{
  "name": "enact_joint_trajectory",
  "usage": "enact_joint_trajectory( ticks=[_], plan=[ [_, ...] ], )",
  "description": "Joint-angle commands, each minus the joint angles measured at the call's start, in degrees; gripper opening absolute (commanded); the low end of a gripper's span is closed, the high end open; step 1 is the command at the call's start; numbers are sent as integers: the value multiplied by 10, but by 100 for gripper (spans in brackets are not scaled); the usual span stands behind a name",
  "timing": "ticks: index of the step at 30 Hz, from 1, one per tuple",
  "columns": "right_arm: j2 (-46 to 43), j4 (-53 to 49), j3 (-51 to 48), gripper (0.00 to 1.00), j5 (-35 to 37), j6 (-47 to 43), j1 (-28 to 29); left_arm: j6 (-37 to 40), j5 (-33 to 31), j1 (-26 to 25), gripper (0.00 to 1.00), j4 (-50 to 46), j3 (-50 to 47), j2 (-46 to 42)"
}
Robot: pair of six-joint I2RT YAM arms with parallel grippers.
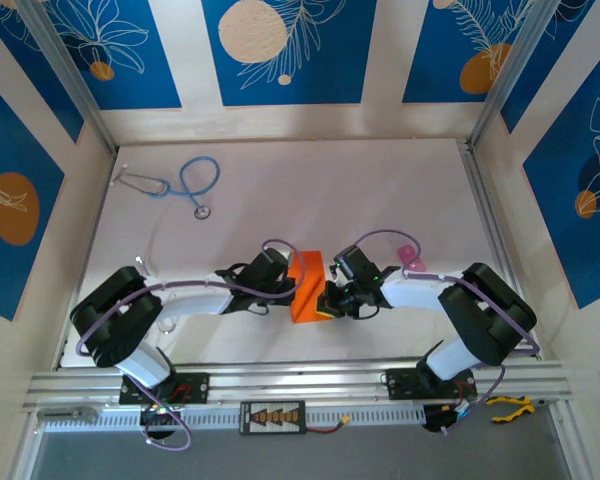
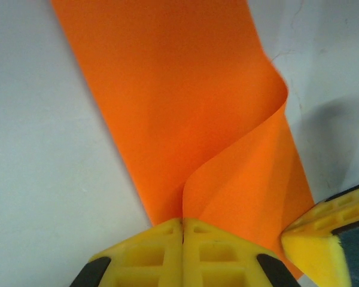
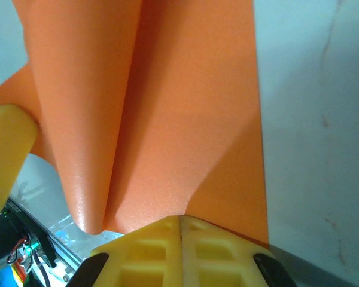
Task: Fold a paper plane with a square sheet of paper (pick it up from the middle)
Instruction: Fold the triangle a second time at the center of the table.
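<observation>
Now left fingers (image 2: 146, 254) clamp the paper (image 1: 307, 287) at its 9 o'clock edge. Right fingers (image 3: 146, 251) clamp its 3 o'clock edge, sheet curled between.

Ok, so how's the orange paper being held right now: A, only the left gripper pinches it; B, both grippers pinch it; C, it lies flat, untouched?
B: the left gripper and the right gripper are each shut on an edge of the square sheet of paper, which curls between them.
</observation>
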Motion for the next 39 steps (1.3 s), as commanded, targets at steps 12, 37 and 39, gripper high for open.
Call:
enact_joint_trajectory(
  ticks=[12, 37, 39],
  plan=[
    [20, -56, -5, 1, 26, -16, -7, 54, -7, -3, 0, -40, 50, 44],
    [-39, -89, 10, 2, 41, -16, -17, 41, 3, -4, 0, -24, 26, 53],
    [-41, -89, 9, 2, 42, -15, -18, 41, 2, -3, 0, -25, 28, 54]
  ],
)
